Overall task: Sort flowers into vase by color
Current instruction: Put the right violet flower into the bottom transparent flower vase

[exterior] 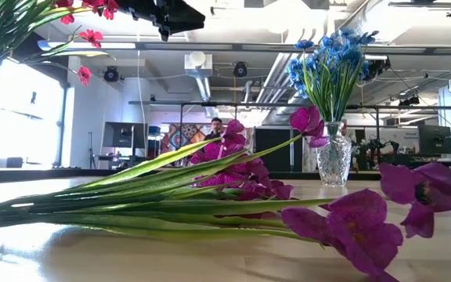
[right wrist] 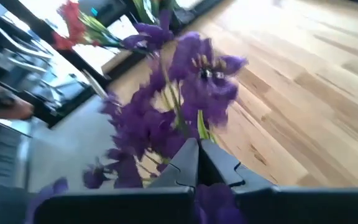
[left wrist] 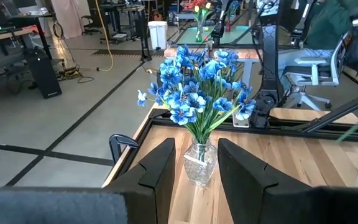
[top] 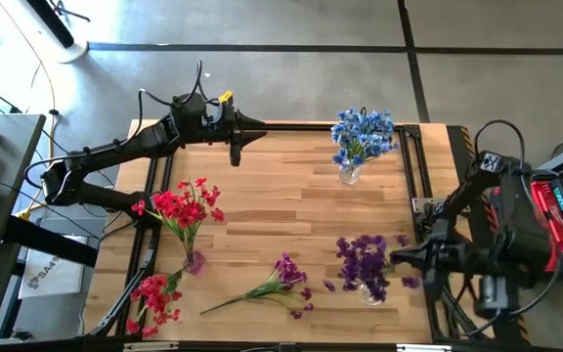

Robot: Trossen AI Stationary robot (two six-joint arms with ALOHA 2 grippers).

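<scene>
Blue flowers stand in a glass vase near the table's far right; the low view shows them too. Red flowers stand in a vase at the left. Purple flowers fill a vase at the near right. One purple spray lies flat on the table near the front. A red spray lies at the near left corner. My left gripper hovers open at the far edge, facing the blue flowers. My right gripper is shut, right beside the purple flowers. My right gripper's shut fingertips come slanting down from the table's right and stand right at the purple blossoms and a green stem of the bunch in the vase. I cannot tell whether they touch or pinch anything.
Bare wood lies in the table's middle. A black frame rail runs along the right edge. Outlying purple blossoms hang on stems around the purple vase. A person shows far back in the room.
</scene>
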